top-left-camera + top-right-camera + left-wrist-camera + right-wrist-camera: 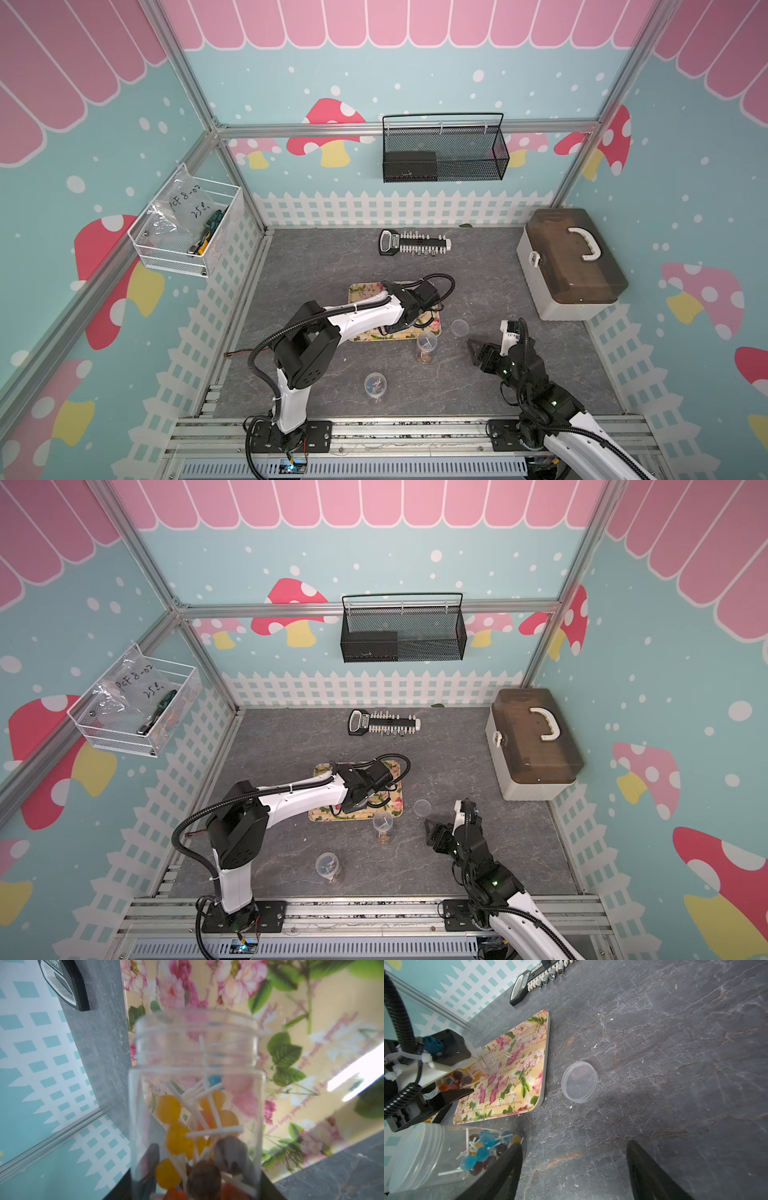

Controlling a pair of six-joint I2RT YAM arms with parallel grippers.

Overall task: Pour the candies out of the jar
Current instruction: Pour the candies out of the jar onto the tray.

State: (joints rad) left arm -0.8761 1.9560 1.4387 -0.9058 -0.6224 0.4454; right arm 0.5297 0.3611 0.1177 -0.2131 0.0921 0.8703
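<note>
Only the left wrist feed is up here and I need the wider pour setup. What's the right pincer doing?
Observer: The right pincer hangs open over bare tabletop, holding nothing.
Operator: And the lid?
Observer: A clear lid lies flat on the tabletop beside the tray, not touching it.
Operator: Any other jars out there?
Observer: Yes. A second jar stands just off the tray's near corner, and a third jar stands further toward the robot's side.
</note>
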